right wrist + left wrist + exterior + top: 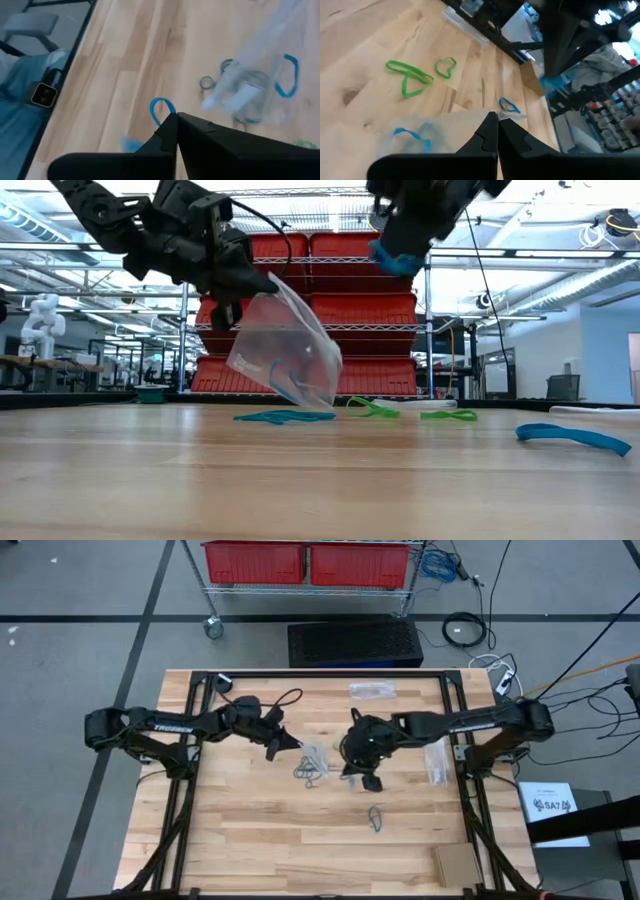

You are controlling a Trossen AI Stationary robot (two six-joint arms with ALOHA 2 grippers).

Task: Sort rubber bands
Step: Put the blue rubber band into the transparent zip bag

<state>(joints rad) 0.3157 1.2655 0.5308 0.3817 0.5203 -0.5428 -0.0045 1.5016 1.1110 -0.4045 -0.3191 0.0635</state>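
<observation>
Left gripper (245, 285) pinches a clear bag (285, 350) mid-table; right gripper (395, 255), raised, seemingly pinches a blue rubber band (161, 110).

We read "TROSSEN" in white letters along the left arm (165, 726); a white sheet (553, 808) beside the table carries print like "SA7", not clearly legible.

Overhead, table-level, two wrist views, shared tabletop (250, 830)
</observation>
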